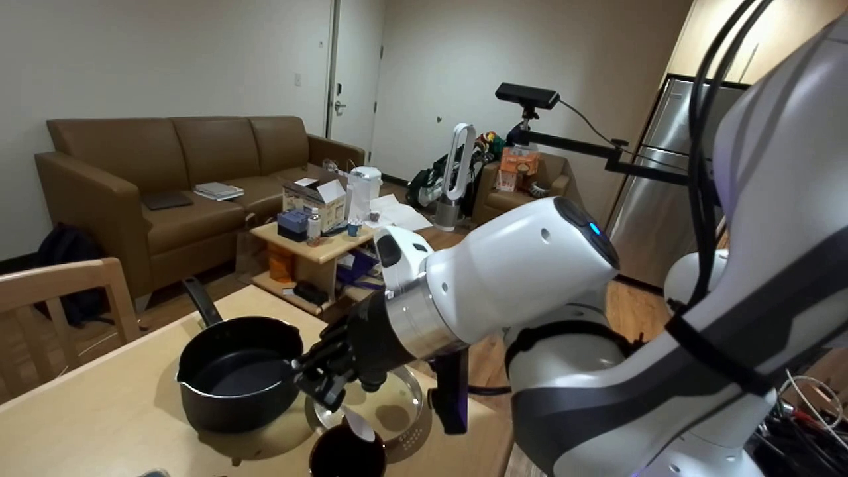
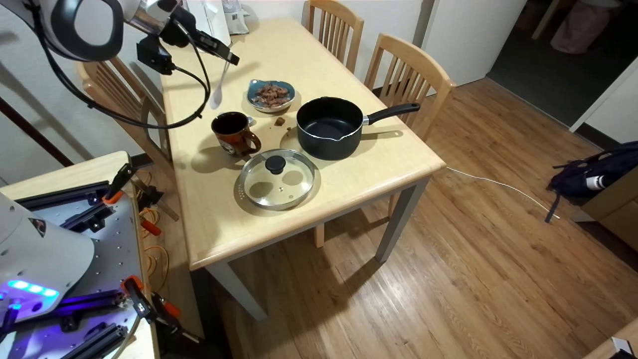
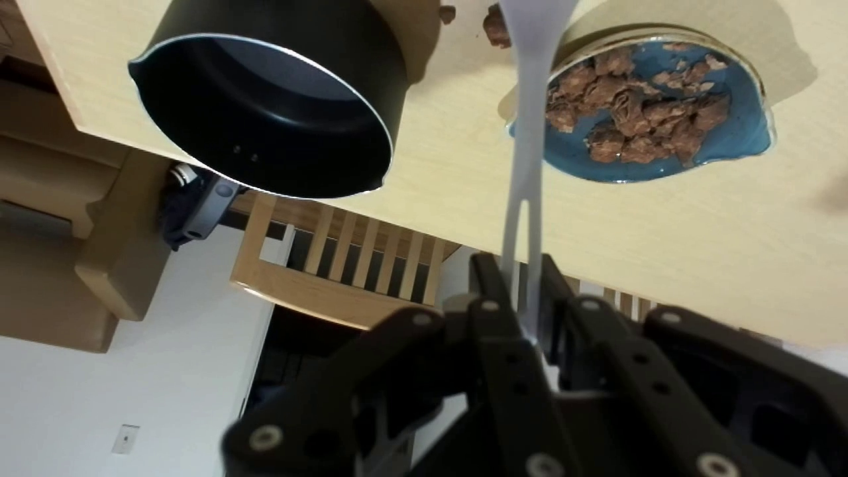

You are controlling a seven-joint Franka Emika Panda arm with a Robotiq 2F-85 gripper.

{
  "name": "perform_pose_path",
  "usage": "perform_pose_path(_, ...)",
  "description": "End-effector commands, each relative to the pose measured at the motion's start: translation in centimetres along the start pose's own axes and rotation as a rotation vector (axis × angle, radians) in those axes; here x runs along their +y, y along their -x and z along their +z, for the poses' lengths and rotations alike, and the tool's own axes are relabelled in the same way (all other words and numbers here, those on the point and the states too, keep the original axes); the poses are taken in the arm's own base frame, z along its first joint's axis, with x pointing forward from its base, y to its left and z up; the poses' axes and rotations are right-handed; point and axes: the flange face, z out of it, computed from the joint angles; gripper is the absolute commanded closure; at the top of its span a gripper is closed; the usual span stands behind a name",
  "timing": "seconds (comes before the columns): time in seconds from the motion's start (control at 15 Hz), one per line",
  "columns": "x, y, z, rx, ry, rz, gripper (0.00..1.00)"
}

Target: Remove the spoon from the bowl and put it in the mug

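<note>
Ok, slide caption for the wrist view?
Gripper holding a pale spoon; black saucepan frame left, blue bowl of brown chunks frame right.

Door: white, lever handle, far in an exterior view.
Walls: off-white; switch plate left of door.
Sofa: brown, along the wall, far left.
Low table: pale wood, cluttered, near sofa's right end.
Armchair: brown, loaded, farther right.
Refrigerator: steel, right, pale cabinets above.
Floor: wood-look planks, bright glare.
Tabletop: pale wood, grey legs.
Chairs: slatted wood, left and right of it.
Doorway: dark, far right in an exterior view.
</note>
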Motion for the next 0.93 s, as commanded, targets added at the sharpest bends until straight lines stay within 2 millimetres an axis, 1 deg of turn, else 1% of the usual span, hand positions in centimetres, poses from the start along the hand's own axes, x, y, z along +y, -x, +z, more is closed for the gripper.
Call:
perform_pose_path(0.0,0.9,0.1,-0.1,-0.010,-0.017,0.007,0.96)
perform_pose_path(0.27,1.3,-0.8,-0.2,-0.002,-0.043,0.001,0.96)
perform_pose_path(0.47,1.9,-1.3,-0.1,-0.004,-0.059,0.005,0.96)
perform_pose_path(0.53,1.6,-1.0,0.0,-0.003,-0.028,0.000,0.85)
perform_pose_path(0.87,2.0,-1.2,0.0,-0.007,-0.043,0.013,0.85)
